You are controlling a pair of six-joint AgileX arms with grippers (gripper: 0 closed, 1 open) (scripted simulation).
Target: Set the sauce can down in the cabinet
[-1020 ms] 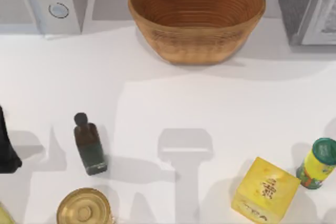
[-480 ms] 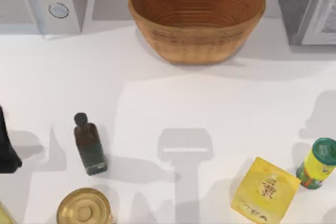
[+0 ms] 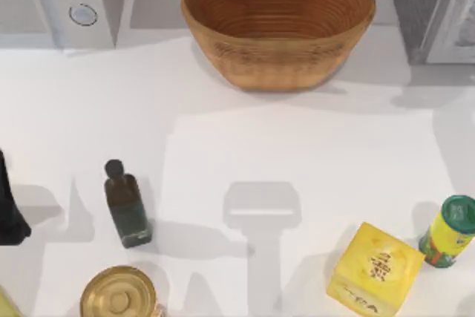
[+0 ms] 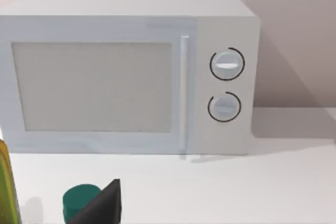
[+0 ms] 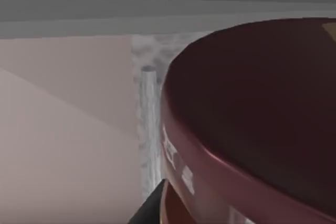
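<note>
Our right wrist view has the sauce can (image 5: 252,124) close up beside the cabinet's (image 5: 149,129) speckled grey wall; whether our right fingers grasp it we cannot tell; our left arm (image 3: 9,209) idles at the desk's (image 3: 245,146) left edge.

White table (image 3: 312,154), pale pinkish wall (image 4: 294,35)

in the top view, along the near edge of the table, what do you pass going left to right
Gold-topped round can → yellow cube-shaped box with brown print → green-lidded yellow can.
</note>
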